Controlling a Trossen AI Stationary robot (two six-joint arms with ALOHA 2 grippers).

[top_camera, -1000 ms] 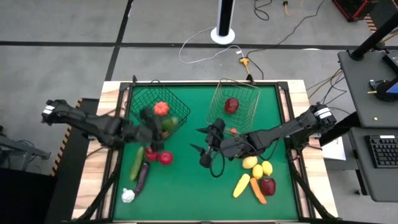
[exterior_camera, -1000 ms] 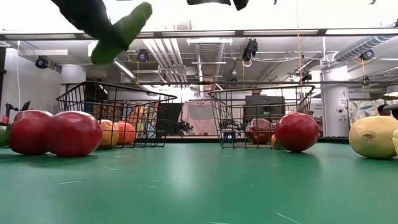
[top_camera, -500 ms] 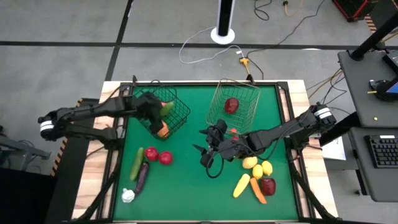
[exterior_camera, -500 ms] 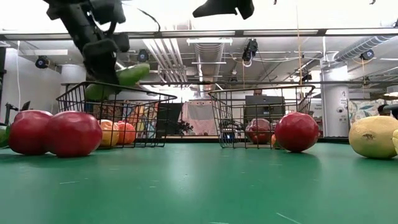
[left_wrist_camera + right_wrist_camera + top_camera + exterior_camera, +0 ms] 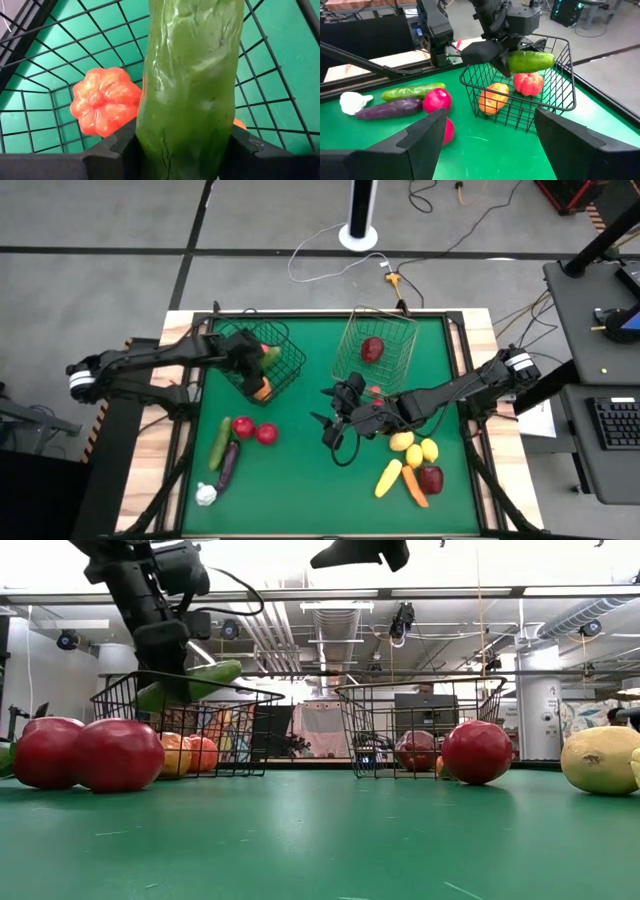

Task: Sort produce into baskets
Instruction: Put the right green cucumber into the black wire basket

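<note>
My left gripper (image 5: 254, 358) is over the dark wire basket (image 5: 291, 346), shut on a green cucumber (image 5: 190, 80). The cucumber shows at rim height in the low view (image 5: 195, 683) and in the right wrist view (image 5: 530, 61). A red-orange ribbed fruit (image 5: 102, 100) and an orange one (image 5: 262, 390) lie in that basket. The pale wire basket (image 5: 352, 340) holds a red fruit (image 5: 372, 349). My right gripper (image 5: 330, 422) hangs open and empty over the table's middle, its fingers (image 5: 420, 140) wide apart. My left gripper pinches the cucumber between its two fingers, one on each long side (image 5: 150, 145), nearer one end than the middle (image 5: 165, 690). The fingers come from above, slanting down. The cucumber hangs nearly level, slightly tilted, clear of the basket's floor.
Near left on the table lie a second cucumber (image 5: 220, 442), a purple eggplant (image 5: 228, 463), a white garlic (image 5: 206, 494) and two red fruits (image 5: 243, 427). Near right lie several yellow pieces (image 5: 402, 442), a carrot (image 5: 414, 486) and a red apple (image 5: 431, 478).
My left gripper has carried the cucumber from above the red fruits toward the table's far edge, over the dark basket, then down to rim height. The cucumber has tipped from steep to nearly level.
</note>
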